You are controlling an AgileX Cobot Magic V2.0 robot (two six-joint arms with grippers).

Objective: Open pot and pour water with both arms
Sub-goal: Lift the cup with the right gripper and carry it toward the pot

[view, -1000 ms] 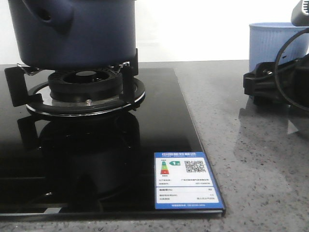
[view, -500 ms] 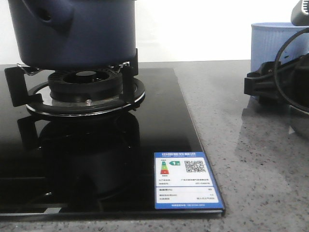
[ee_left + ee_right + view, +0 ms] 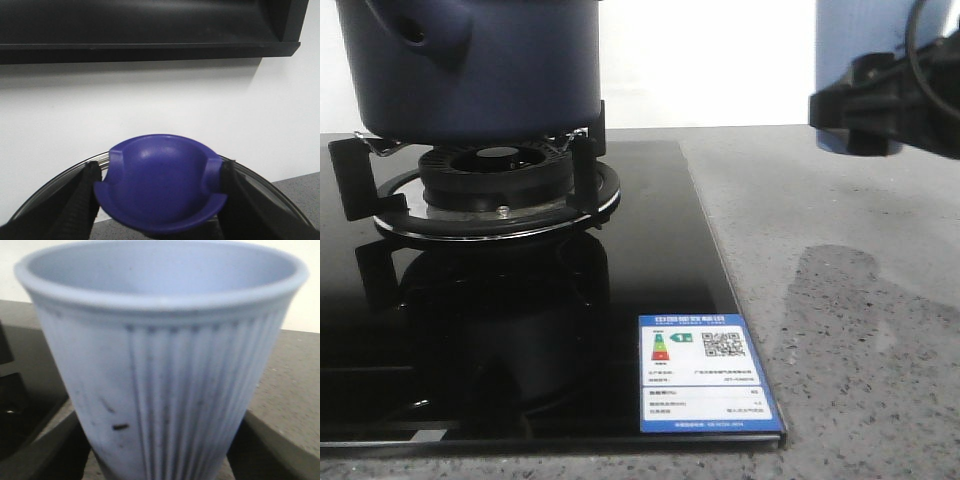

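Note:
The dark navy pot [image 3: 480, 60] stands on the gas burner [image 3: 495, 180] at the back left, its stubby holed handle facing me; its top is out of view. My left gripper [image 3: 160, 200] is shut on the blue knob [image 3: 162, 175] of a glass lid [image 3: 262, 182], held up in front of a white wall; it is not in the front view. My right gripper [image 3: 860, 110] is shut on the pale blue ribbed cup [image 3: 850, 35] and holds it off the counter at the right. In the right wrist view the cup [image 3: 165, 340] fills the space between the fingers [image 3: 45, 450].
The black glass cooktop [image 3: 650, 260] carries an energy label [image 3: 708, 372] at its front right corner. Grey speckled counter [image 3: 850, 320] lies to the right. A black shelf or hood [image 3: 150, 25] hangs above the held lid.
My right gripper has lifted the cup off the counter and carried it up and slightly left. The pot has not moved.

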